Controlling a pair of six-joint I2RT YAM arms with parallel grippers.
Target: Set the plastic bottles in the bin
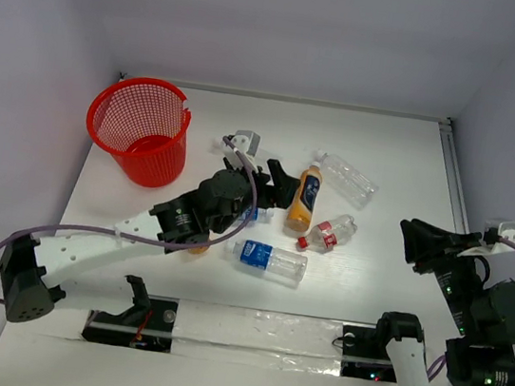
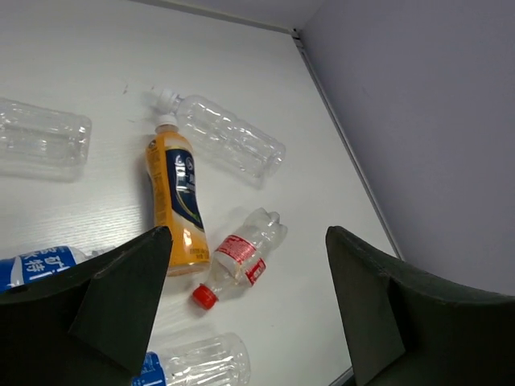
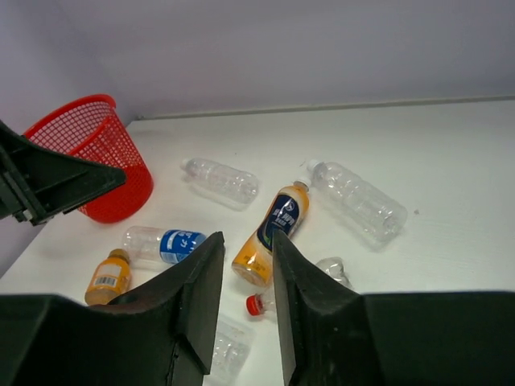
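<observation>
The red mesh bin (image 1: 140,128) stands at the far left and shows in the right wrist view (image 3: 88,133). Several plastic bottles lie mid-table: an orange one (image 1: 305,198), a clear one (image 1: 348,179), a red-labelled one (image 1: 330,233), a blue-labelled one (image 1: 270,259). My left gripper (image 1: 276,182) hovers just left of the orange bottle, wide open and empty (image 2: 248,233). My right gripper (image 1: 412,242) is at the right, clear of the bottles, its fingers a narrow gap apart with nothing between them (image 3: 248,237).
In the right wrist view, a small orange bottle (image 3: 109,277), a second blue-labelled bottle (image 3: 165,244) and another clear bottle (image 3: 219,181) lie near the left arm. A wall and a raised rail (image 1: 452,172) bound the table's right side.
</observation>
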